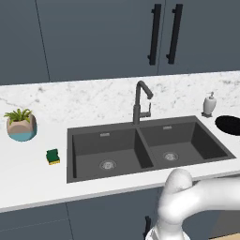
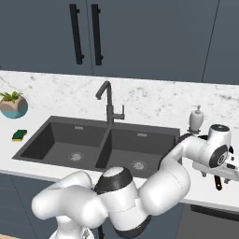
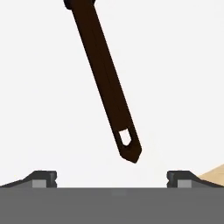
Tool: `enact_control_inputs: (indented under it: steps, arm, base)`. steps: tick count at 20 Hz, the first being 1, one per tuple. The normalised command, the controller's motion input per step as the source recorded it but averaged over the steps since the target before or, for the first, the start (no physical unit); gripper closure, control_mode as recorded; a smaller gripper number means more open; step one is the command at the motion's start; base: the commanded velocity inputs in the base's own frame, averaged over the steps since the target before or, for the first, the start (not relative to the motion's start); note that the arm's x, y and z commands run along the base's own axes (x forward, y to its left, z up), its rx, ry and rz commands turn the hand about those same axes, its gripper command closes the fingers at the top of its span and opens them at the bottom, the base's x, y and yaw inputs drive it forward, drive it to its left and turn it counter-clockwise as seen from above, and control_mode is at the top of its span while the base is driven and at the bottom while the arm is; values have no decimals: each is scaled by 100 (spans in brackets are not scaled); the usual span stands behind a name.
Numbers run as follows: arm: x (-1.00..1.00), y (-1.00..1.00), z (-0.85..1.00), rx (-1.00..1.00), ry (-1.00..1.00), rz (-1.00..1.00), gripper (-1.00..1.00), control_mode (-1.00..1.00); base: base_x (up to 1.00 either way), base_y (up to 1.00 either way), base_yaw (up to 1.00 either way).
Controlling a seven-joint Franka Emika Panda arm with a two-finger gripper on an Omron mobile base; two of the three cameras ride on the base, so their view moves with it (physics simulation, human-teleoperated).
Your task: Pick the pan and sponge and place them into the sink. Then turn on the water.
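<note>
The black pan (image 1: 229,124) lies on the white counter right of the sink (image 1: 84,140), cut off by the frame edge. In the hand view its long dark brown handle (image 3: 107,78) runs down from the top, and its tip with a small hole sits just above my gripper (image 3: 112,178). The fingertips (image 3: 43,177) stand wide apart, open, with nothing between them, hovering over the handle's end. In the right base view my hand (image 2: 219,156) hangs over the counter right of the sink (image 2: 32,144). The green-and-yellow sponge (image 1: 53,156) (image 2: 19,135) rests on the counter left of the sink.
A dark faucet (image 1: 140,101) rises behind the divider between the two basins. A white soap dispenser (image 1: 209,104) stands at the back near the pan. A potted plant (image 1: 21,124) sits at the far left. Dark cabinets with black handles hang above.
</note>
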Motion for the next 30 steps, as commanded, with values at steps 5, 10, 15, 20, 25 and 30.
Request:
enact_control_inputs:
  steps: [5, 10, 15, 20, 25, 30]
  arm:
    - [15, -31, -35, 0, 1, 1, -100, -100]
    - [26, -16, -35, 0, 0, 9, -100, -100]
    - [31, -1, -42, 0, 0, 17, -100, -100]
    - [26, 0, -69, 0, 2, 19, -100, -100]
    - [14, 0, -91, 0, 8, 20, 100, -100]
    - [17, 11, -100, 0, 0, 17, 100, -100]
  base:
    - [0, 0, 0]
    - [0, 0, 0]
    - [0, 0, 0]
    - [0, 0, 0]
    - [0, 0, 0]
    - [0, 0, 0]
